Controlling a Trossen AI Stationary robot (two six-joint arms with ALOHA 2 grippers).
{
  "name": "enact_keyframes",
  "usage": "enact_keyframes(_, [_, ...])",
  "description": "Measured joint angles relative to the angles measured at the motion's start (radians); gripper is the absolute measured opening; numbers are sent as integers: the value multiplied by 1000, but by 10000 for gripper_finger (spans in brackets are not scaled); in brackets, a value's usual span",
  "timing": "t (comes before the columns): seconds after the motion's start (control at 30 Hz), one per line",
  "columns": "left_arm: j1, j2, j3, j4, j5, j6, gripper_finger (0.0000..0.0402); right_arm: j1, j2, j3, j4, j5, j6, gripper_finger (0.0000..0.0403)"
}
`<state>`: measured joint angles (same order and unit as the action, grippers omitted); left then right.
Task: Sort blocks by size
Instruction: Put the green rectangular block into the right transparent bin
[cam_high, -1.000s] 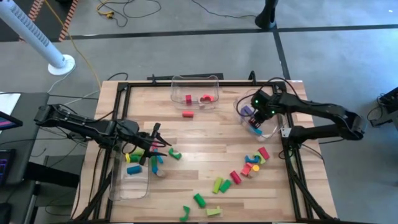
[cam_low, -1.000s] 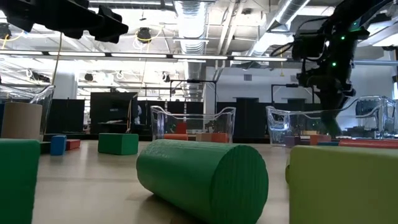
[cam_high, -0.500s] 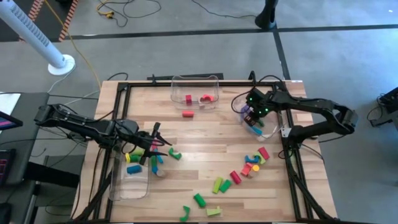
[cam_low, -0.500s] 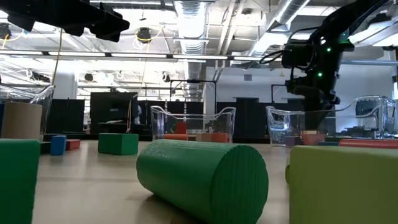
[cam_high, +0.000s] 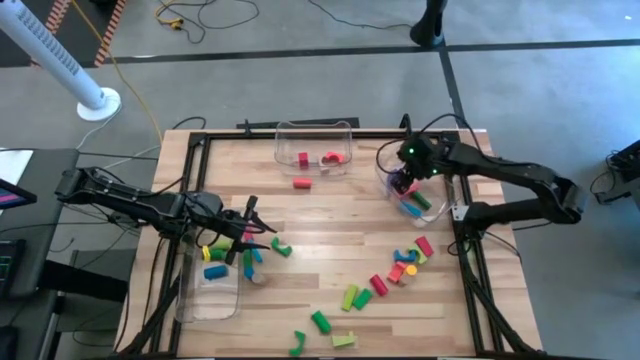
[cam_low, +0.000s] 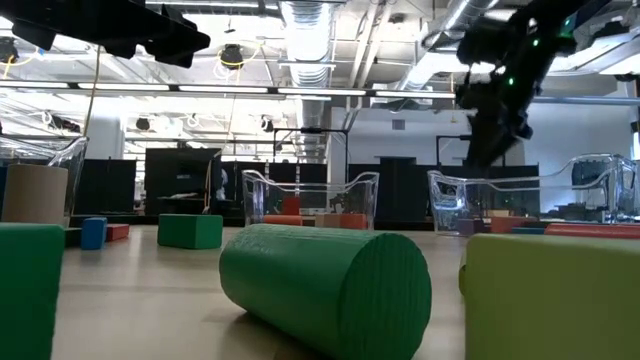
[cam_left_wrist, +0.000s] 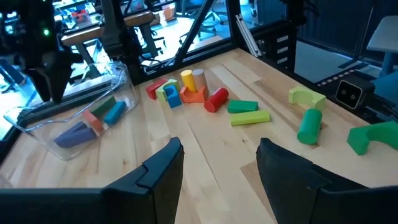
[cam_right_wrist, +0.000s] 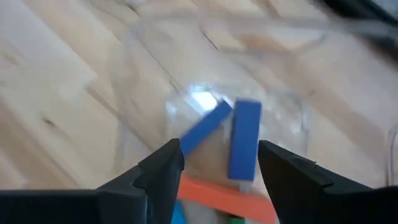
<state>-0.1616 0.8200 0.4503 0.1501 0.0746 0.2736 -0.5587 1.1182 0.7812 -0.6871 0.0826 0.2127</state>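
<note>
While lying in bin (cam_right_wrist: 143, 93) | blue bars (cam_right_wrist: 244, 140) | long axes diverge

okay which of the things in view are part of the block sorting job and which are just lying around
Part of the job:
- loose coloured toy blocks on the wooden table
- blue bar blocks in the right clear plastic bin
- open right gripper above that bin

Just lying about:
- white ribbed tube on the floor
- yellow cable

Grey floor (cam_high: 300, 60), ceiling strip lights (cam_low: 300, 92)
</note>
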Motion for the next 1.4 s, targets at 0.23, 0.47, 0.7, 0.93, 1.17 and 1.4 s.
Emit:
enact_keyframes(0.23, [0, 0, 0, 0, -2, -5, 194, 139, -75, 17, 57, -1, 0, 232])
enact_keyframes(0.47, [0, 0, 0, 0, -13, -15, 194, 301, -92, 17, 77, -3, -1, 232])
enact_keyframes(0.7, [0, 0, 0, -1, -26, -42, 194, 449, -91, 17, 92, -5, -1, 232])
enact_keyframes(0.93, [0, 0, 1, -1, -37, -60, 194, 585, -91, 17, 124, -5, -1, 232])
enact_keyframes(1.17, [0, 0, 1, -1, -38, -69, 194, 722, -70, 17, 213, -5, 0, 232])
enact_keyframes(1.4, [0, 0, 1, 6, -38, -77, 194, 841, -16, 17, 279, -5, 37, 232])
